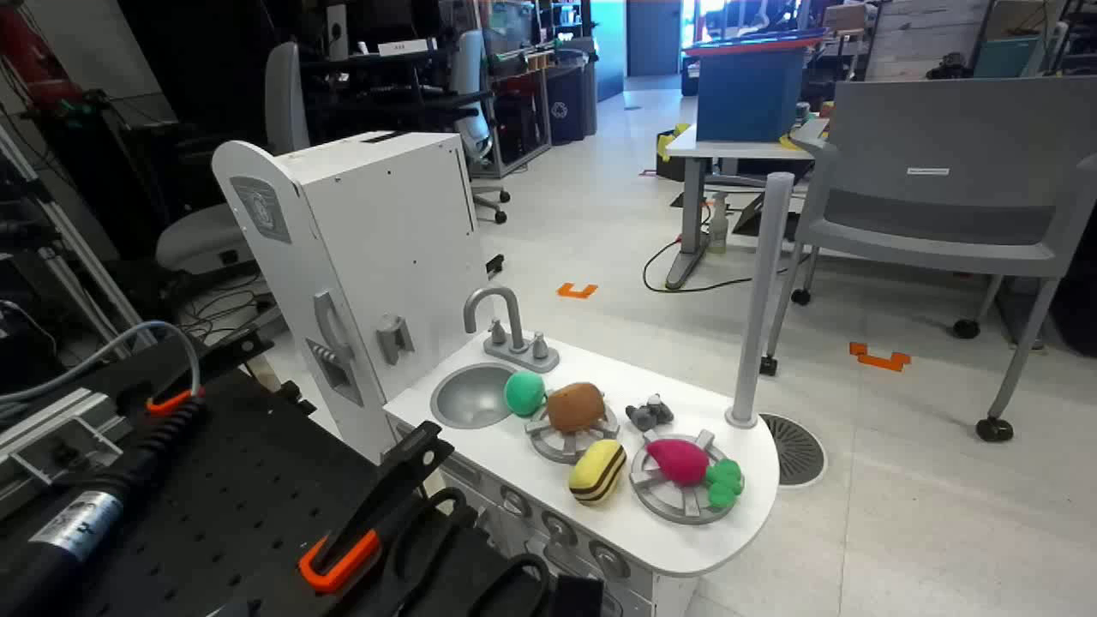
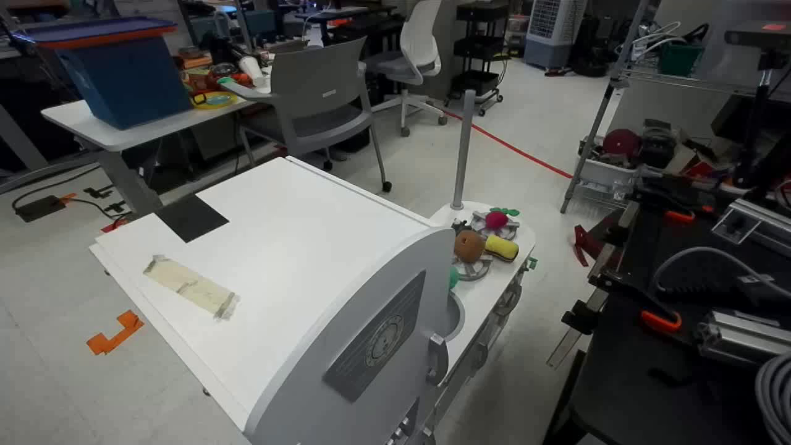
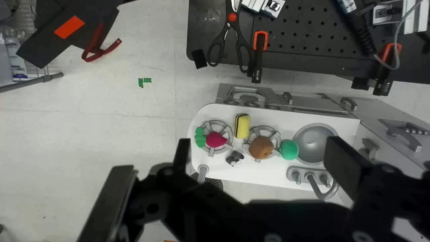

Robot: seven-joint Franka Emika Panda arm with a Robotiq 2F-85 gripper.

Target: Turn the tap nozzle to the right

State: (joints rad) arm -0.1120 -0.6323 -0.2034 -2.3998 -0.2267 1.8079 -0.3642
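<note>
The silver-grey tap nozzle (image 1: pixel 515 324) stands on its base plate behind the sink, with a short handle on each side. In this exterior view its arched spout curves toward the white cabinet. In the wrist view the tap nozzle (image 3: pixel 315 187) is at the lower right, its spout bending right, and the spout's end is partly hidden by a finger. In the remaining exterior view the cabinet hides it. My gripper (image 3: pixel 261 148) shows only in the wrist view. It is open and empty, high above the toy kitchen, its right finger overlapping the tap's side of the picture.
The grey sink basin (image 1: pixel 463 403), green ball (image 1: pixel 524 393), brown toy (image 1: pixel 576 407), yellow toy (image 1: pixel 598 471) and pink toy (image 1: pixel 679 461) share the counter. A tall grey post (image 1: pixel 763 300) rises at one end, the white cabinet (image 1: pixel 394 248) at the other. A black table (image 3: pixel 302 37) stands close by.
</note>
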